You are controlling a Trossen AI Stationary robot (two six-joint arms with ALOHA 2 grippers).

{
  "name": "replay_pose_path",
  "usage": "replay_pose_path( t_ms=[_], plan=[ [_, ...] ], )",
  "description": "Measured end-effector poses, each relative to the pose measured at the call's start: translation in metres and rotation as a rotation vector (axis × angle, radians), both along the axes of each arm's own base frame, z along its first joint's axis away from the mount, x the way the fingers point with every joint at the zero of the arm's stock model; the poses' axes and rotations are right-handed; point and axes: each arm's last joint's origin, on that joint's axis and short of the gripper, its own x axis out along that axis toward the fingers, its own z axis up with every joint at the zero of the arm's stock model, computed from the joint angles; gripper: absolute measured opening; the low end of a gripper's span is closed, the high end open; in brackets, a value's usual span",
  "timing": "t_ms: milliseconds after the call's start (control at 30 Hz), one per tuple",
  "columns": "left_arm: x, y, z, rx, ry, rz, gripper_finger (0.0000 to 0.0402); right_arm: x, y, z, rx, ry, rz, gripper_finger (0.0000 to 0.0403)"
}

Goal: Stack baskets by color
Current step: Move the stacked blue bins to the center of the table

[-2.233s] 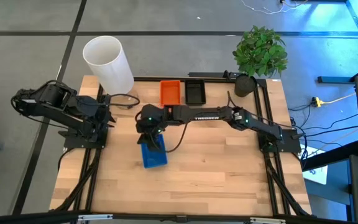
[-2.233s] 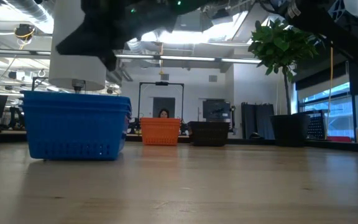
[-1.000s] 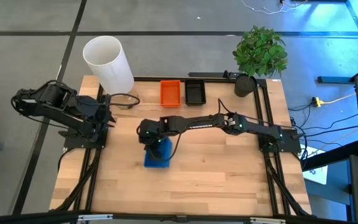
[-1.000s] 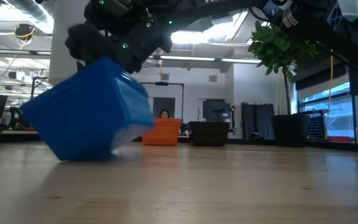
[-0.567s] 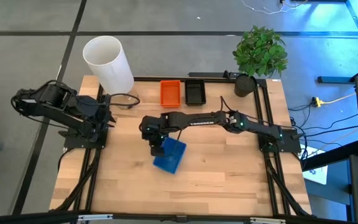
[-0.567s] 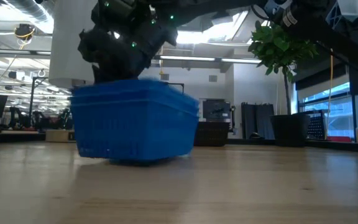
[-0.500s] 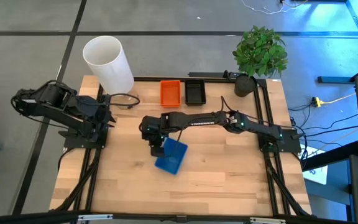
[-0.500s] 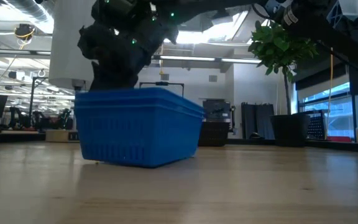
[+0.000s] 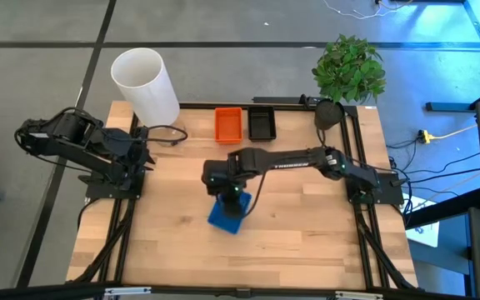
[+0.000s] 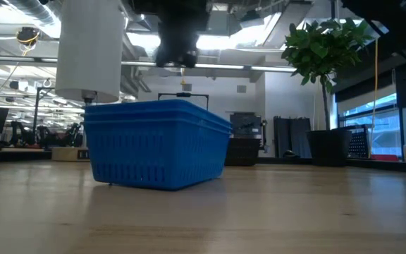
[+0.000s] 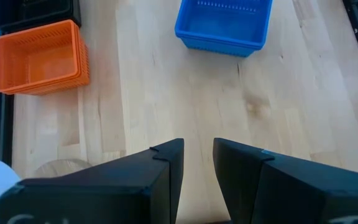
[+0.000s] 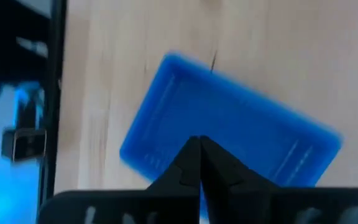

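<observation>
A stack of blue baskets stands flat on its bottom mid-table, turned askew to the table's edges; it also shows in the low view and the left wrist view. My right gripper hangs shut just above its far end, clear of the rim. Orange baskets and black baskets sit side by side at the far edge. My left gripper waits open at the table's left, touching nothing.
A tall white cylinder stands at the far left corner and a dark plant pot with a leafy plant at the far right. A cable loops near the left arm. Bare wood lies around the blue stack and toward the near edge.
The blue stack, tipped up on one edge a second ago, has come down flat, slid a little toward the table's right and near edge, and turned askew. My right gripper then rose off it and shifted rightward, staying shut.
</observation>
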Motion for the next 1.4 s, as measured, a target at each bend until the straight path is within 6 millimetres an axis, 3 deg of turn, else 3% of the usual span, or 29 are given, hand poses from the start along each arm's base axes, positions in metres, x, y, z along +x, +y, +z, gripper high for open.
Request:
replay_pose_path(
  t_ms=[267, 433, 733, 967, 1400],
  plan=[
    [0.000, 0.000, 0.000, 0.033, 0.000, -0.040, 0.0078, -0.011, 0.034, -0.029, 0.003, 0.158, 0.004, 0.0000],
    [0.000, 0.000, 0.000, 0.034, 0.001, -0.041, 0.0078, -0.011, 0.033, -0.062, -0.061, 0.203, -0.067, 0.0000],
    [0.000, 0.000, 0.000, 0.034, 0.001, -0.041, 0.0078, -0.018, 0.013, -0.104, -0.137, 0.284, -0.140, 0.0000],
    [0.000, 0.000, 0.000, 0.033, 0.000, -0.041, 0.0078, -0.022, -0.007, -0.106, -0.228, 0.325, -0.120, 0.0000],
    [0.000, 0.000, 0.000, 0.032, 0.000, -0.040, 0.0078, -0.033, -0.065, -0.104, -0.415, 0.424, -0.070, 0.0000]
  ],
)
